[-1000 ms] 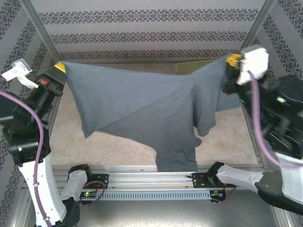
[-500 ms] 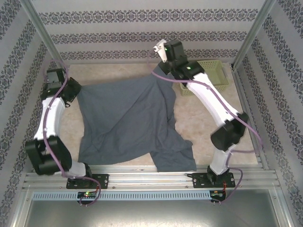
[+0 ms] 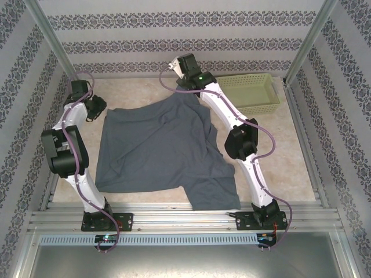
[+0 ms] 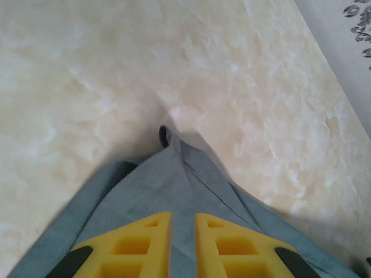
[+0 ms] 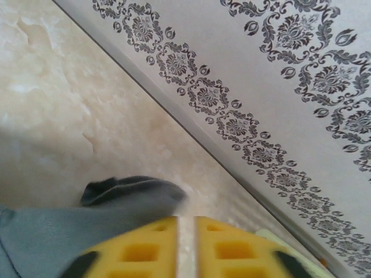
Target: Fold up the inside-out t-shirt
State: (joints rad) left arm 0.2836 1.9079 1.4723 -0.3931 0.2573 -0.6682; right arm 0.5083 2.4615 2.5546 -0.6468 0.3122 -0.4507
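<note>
— On the bench (image 3: 290, 162), what is shown?
— The t-shirt (image 3: 156, 150) is spread flat. The left claw (image 4: 183, 219) is hovering by its corner, empty. The right claw (image 5: 185, 221) is slightly parted, empty.

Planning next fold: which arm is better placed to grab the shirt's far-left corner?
Left: the left end effector sits over that shirt corner; the right end effector is at the opposite end.

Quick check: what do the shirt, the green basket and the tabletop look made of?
T-shirt: soft matte knit cloth, likely cotton; it drapes and creases.
Basket: probably light green plastic; rigid slotted walls.
Tabletop: smooth beige marbled sheet, perhaps vinyl or laminate.
</note>
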